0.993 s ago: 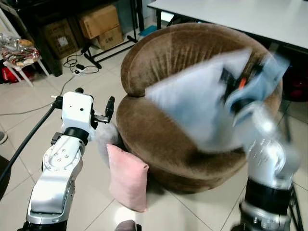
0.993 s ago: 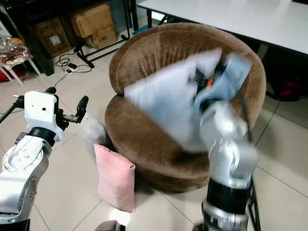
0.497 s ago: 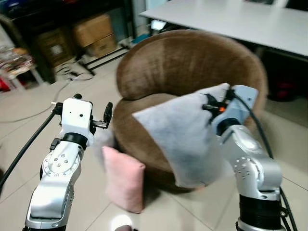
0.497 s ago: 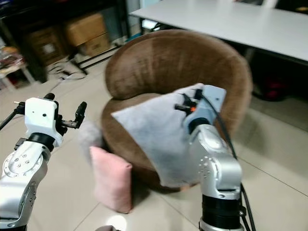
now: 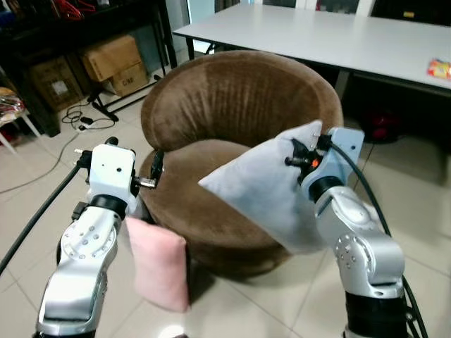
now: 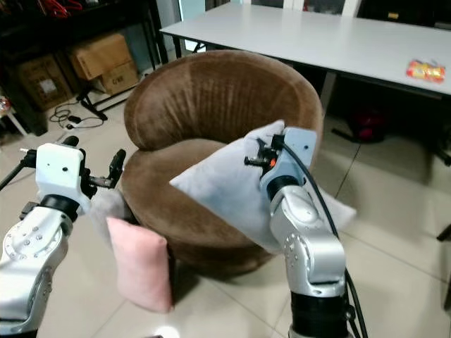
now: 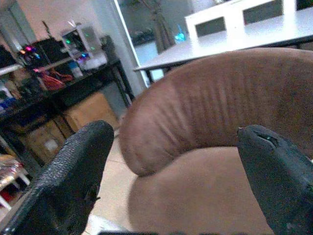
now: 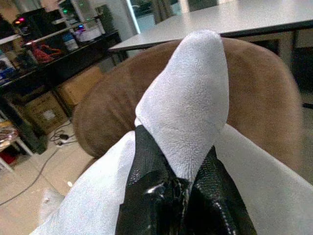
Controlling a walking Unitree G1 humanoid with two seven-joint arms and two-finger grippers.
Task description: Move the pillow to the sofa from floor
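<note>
While the right arm is raised over the chair, the scene reads like this:

pillow: pale grey pillow (image 5: 271,193) held in the air over the front right part of the seat, one corner pinched, the rest hanging down and out toward the robot's left.

right gripper: right gripper (image 8: 171,186) has both black fingers (image 8: 146,166) pressed together on the pillow's top corner; the corner tip sticks up past the fingertips at 12 o'clock in the right wrist view.

pillow vs gripper: the bulk of the pillow lies at about 8 o'clock from the gripper in the head views, touching it only at the pinched corner.

sofa: round brown sofa (image 5: 232,98), a tub-shaped armchair, directly behind and under the pillow; its curved backrest is at 12 o'clock from the pillow.

left gripper: left gripper (image 7: 181,171) has its fingers spread wide, nothing between them, pointing at the sofa's left edge.

pink pillow: pink pillow (image 5: 158,264) stands upright on the tiled floor (image 5: 282,296), against the sofa base, at 6 o'clock from the left gripper.

table: white table (image 5: 317,35) behind the sofa.

boxes: cardboard boxes (image 5: 113,60) at 10 o'clock.
</note>
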